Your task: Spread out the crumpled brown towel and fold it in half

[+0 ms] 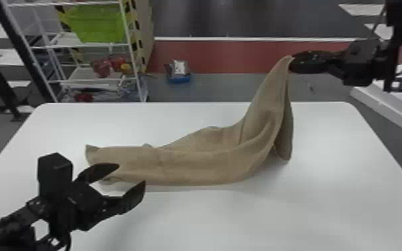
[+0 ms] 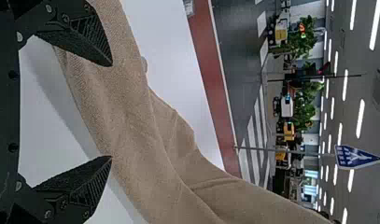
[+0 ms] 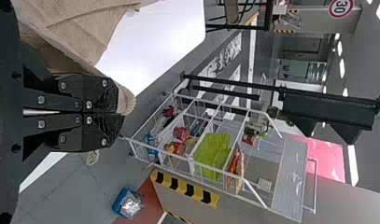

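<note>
Brown towel: long and rumpled, the brown towel [image 1: 190, 167] lies across the middle of the table, its right part drawn up into the air.
Raised corner: the raised corner [image 1: 284, 65] is pinched in the closed fingers of the right gripper [image 3: 117, 111]; best kept firm and high while the other end is caught.
Left end: the left end [image 1: 100, 157] rests on the table beside the left gripper [image 1: 132, 174], whose fingers stand apart with no cloth clamped.
Next grip: I'd take a real corner there, a single layer (easier said than done with cloth this soft), then pull both ways gently before lowering.
Hanging fold: the flap under the raised corner could tuck beneath and spoil the fold.
White table: the white table [image 1: 217, 222] offers bare room in front for spreading.
Beyond: a white rack [image 1: 131, 43] with a green bin [image 1: 96, 25], both out of the way.
</note>
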Available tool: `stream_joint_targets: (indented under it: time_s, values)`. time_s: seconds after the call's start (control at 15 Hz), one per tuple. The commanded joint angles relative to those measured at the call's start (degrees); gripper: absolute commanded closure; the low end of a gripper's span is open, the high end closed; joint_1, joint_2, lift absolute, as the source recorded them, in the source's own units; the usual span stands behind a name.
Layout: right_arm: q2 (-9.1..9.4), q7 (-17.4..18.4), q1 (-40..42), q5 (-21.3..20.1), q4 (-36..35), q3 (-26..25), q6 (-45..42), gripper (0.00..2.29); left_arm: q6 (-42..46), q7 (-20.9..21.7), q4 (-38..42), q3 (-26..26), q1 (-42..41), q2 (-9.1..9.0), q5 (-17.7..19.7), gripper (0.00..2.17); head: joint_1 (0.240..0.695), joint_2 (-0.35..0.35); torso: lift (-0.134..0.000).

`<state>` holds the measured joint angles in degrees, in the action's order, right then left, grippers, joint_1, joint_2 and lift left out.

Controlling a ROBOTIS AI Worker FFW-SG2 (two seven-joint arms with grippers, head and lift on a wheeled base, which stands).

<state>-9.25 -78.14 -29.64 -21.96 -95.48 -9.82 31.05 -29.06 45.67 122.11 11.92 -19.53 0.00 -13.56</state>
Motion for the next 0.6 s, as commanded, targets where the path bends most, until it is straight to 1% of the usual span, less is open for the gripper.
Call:
stream_joint_targets:
  time_s: [0.0,0.13,0.33,0.4,0.53]
  values:
    - [-0.33,-0.19,0.29,0.51,-0.58,-0.29,1.08,1.95,0.09,-0.32,-3.54,-1.02,2.57,-0.15,-1.03,0.21,0.674,0.013,-0.134]
    - [-0.33,-0.19,0.46,0.6,-0.58,-0.29,1.26,1.95,0.09,-0.59,-5.56,-2.69,4.24,-0.15,-4.19,0.21,0.676,0.009,-0.134]
    - [-0.41,-0.19,0.46,1.21,-0.5,-0.46,1.26,1.95,-0.08,-0.32,-7.5,-3.57,6.0,-0.15,-6.13,0.21,0.679,-0.003,-0.134]
    - [-0.33,-0.19,0.46,1.74,-0.5,-0.81,1.26,1.95,-0.08,0.29,-8.64,-4.01,6.96,-0.15,-7.89,0.21,0.68,-0.004,-0.134]
    - [-0.41,-0.19,0.55,1.92,-0.58,-1.34,1.78,1.95,-0.96,1.52,-10.4,-4.01,8.46,-0.15,-9.47,0.24,0.681,-0.008,-0.134]
